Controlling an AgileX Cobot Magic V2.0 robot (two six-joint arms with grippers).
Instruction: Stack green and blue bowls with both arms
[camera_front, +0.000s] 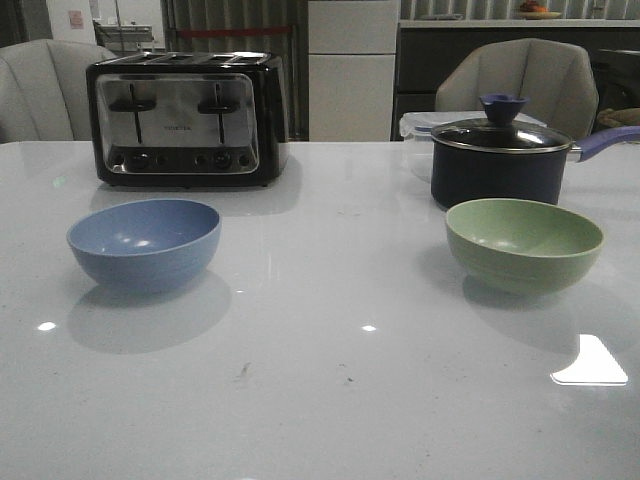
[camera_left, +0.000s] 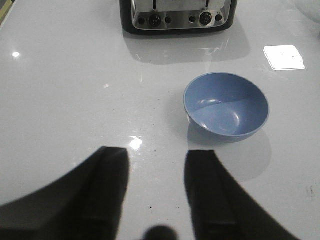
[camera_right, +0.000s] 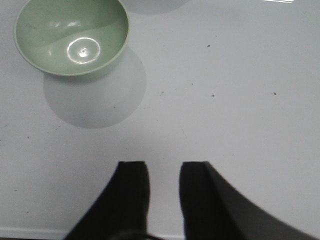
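The dusty blue bowl (camera_front: 145, 243) sits upright and empty on the left of the white table. The sage green bowl (camera_front: 524, 243) sits upright and empty on the right. Neither arm shows in the front view. In the left wrist view the blue bowl (camera_left: 226, 106) lies ahead and to one side of my left gripper (camera_left: 157, 155), which is open and empty above bare table. In the right wrist view the green bowl (camera_right: 71, 36) lies well ahead of my right gripper (camera_right: 164, 165), which is open with a narrower gap and empty.
A black and chrome toaster (camera_front: 187, 118) stands at the back left, behind the blue bowl. A dark lidded saucepan (camera_front: 501, 158) with a purple handle stands just behind the green bowl, with a clear plastic container (camera_front: 418, 128) behind it. Chairs stand beyond the table.
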